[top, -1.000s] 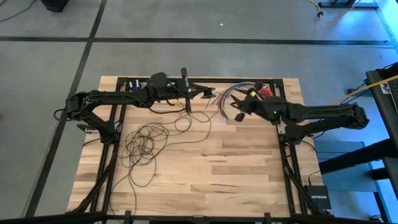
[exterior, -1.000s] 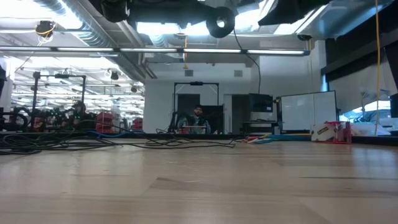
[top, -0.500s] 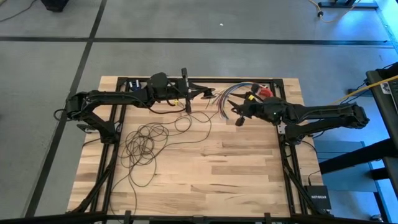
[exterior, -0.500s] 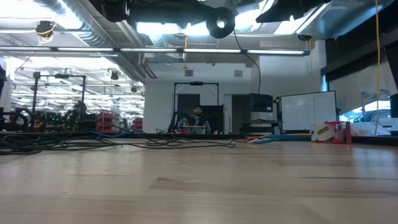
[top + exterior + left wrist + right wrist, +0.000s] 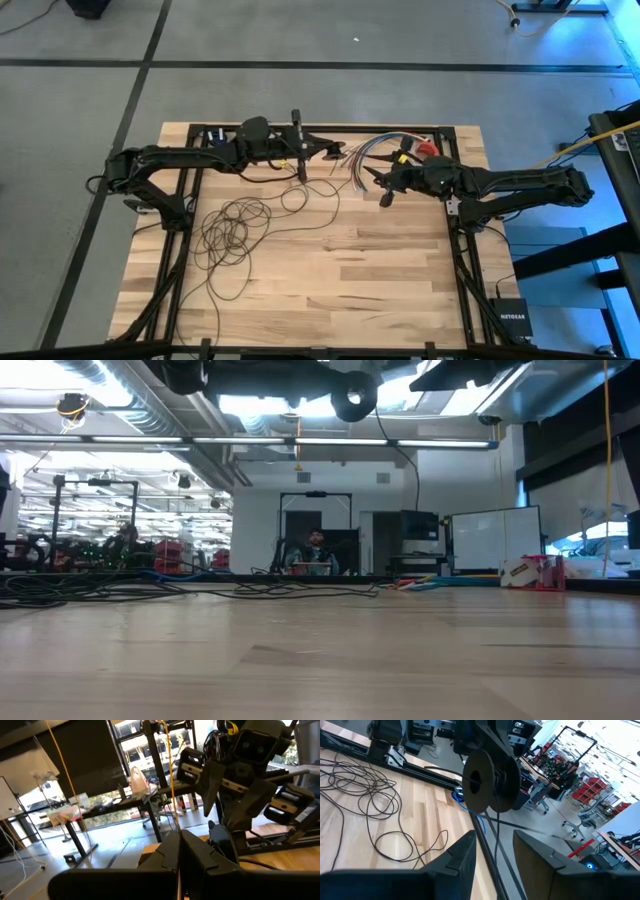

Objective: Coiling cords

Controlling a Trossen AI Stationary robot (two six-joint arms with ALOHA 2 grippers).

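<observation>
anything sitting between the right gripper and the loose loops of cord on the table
The multicoloured wires do. The right gripper hangs open near the multicoloured wires; part of them lies between it and the cords' loops.

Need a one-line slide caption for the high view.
Both arms meet over the table's far edge, left tool shut, right tool open; the dark cord lies looped at left.

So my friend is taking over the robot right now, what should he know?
Left gripper: shut, raised at the table's far edge; the round puck hangs near it.
Right gripper: open, holding nothing, raised near the multicoloured wires.
Cord: mostly a loose tangle on the table's left half.
Done: the puck end is up.
Left: nearly all the coiling.
</observation>
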